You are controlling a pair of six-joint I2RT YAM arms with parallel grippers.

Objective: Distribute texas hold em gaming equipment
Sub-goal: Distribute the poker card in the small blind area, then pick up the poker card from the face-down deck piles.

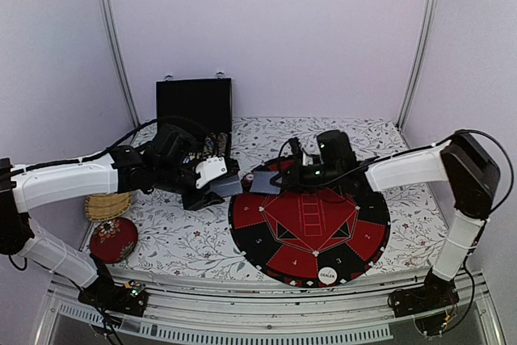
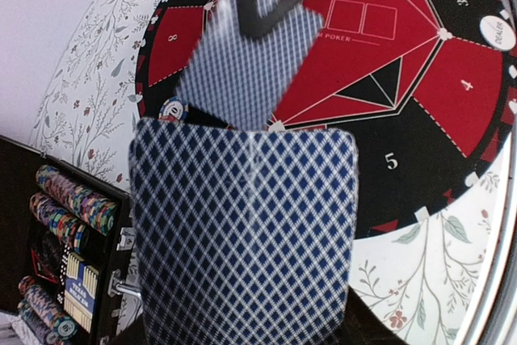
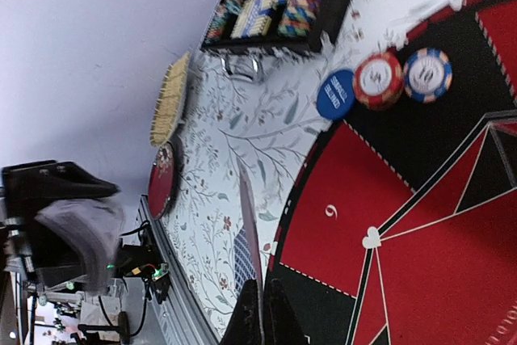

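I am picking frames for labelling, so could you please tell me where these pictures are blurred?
Left wrist: the upper card is smeared, the near deck is sharper. Right wrist: the chips are sharp, the left arm at the left edge is blurred. Top external: evenly lit, no glare.

Left arm (image 1: 65, 179): I see white shells, black joints, and a black cable running along it.
Right arm (image 1: 404, 169): white shells, black elbow block, small green lights.

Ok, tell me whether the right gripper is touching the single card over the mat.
Touching. The left wrist view shows the right gripper shut on the card's top edge.
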